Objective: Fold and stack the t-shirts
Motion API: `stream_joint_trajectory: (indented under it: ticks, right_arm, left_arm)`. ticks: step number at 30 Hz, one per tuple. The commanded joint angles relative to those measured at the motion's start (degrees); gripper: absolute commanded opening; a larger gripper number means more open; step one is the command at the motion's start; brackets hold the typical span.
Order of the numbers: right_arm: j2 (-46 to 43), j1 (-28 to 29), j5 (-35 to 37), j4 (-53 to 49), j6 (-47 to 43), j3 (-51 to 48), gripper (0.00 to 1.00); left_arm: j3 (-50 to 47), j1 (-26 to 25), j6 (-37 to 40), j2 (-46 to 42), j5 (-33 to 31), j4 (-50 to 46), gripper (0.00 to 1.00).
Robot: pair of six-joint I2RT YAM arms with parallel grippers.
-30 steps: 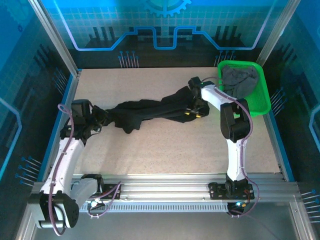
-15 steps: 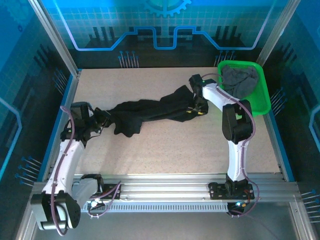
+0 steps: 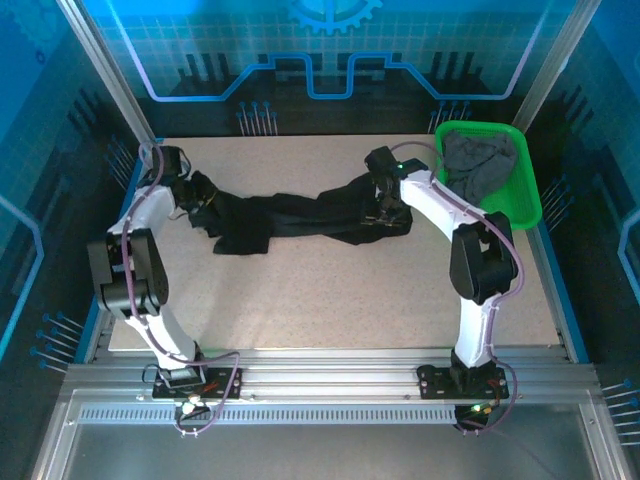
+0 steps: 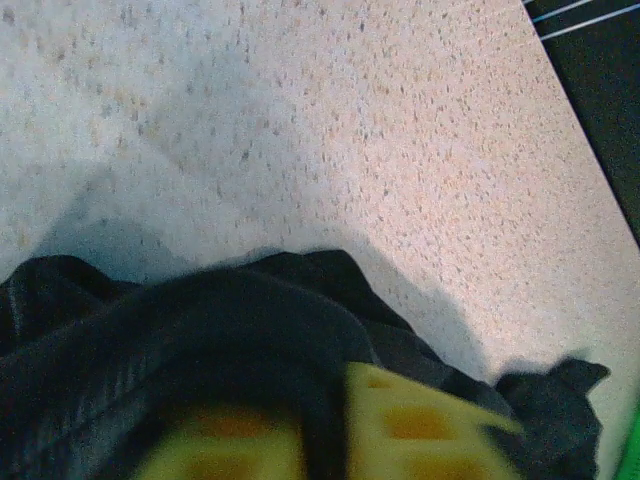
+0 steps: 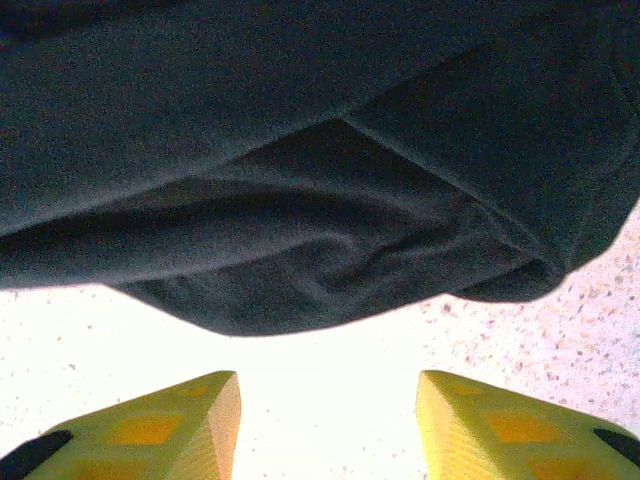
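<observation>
The black t-shirt [image 3: 290, 212] lies stretched out as a crumpled band across the far half of the table. My left gripper [image 3: 200, 195] sits at its left end. In the left wrist view its yellow fingers [image 4: 430, 420] stand close together with the black cloth [image 4: 200, 340] in the narrow gap and draped over one of them. My right gripper [image 3: 385, 212] is at the shirt's right end. It stands open [image 5: 330, 385] over bare table, with the shirt's edge [image 5: 300, 150] just ahead of the fingertips. The dark grey t-shirt [image 3: 485, 160] lies bunched in the basket.
The green mesh basket [image 3: 530, 200] stands at the far right corner of the table. The speckled tabletop [image 3: 330, 290] runs bare from the shirt to the near rail. Metal frame posts and blue walls close in the left, right and back sides.
My left arm has swung from the near left to the far left, carrying the shirt's left end back with it. The right gripper shifted slightly toward the back.
</observation>
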Motion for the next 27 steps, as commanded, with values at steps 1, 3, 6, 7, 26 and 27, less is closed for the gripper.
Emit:
stream_joint_trajectory:
  ticks: [1,3,6,7,26,27]
  right_arm:
    - [-3.89,1.66,0.60,-1.99,0.60,-2.19,0.50]
    - [-5.53,2.00,0.39,-1.90,1.04,-3.22,0.50]
    - [-7.77,2.46,-0.47,-1.27,0.94,-4.61,0.50]
    - [-8.39,2.48,-1.08,-0.87,0.73,-5.07,0.50]
    - [-12.89,2.40,-3.98,-0.82,1.12,-9.68,0.50]
    - [-12.93,2.40,-4.05,-0.84,1.14,-9.89,0.50]
  left_arm:
    - [1.94,0.34,4.14,-1.11,-2.06,-5.86,0.57]
    - [-2.09,-0.16,4.55,-5.70,-6.46,-7.22,0.64]
    - [-12.59,-0.39,4.92,-15.74,-10.43,-6.39,0.60]
    - [-15.97,-0.39,5.14,-18.61,-10.61,-6.27,0.57]
    - [-24.09,-0.83,29.51,-10.61,-6.36,2.99,0.52]
    - [-23.47,-0.83,29.79,-9.62,-6.48,2.69,0.53]
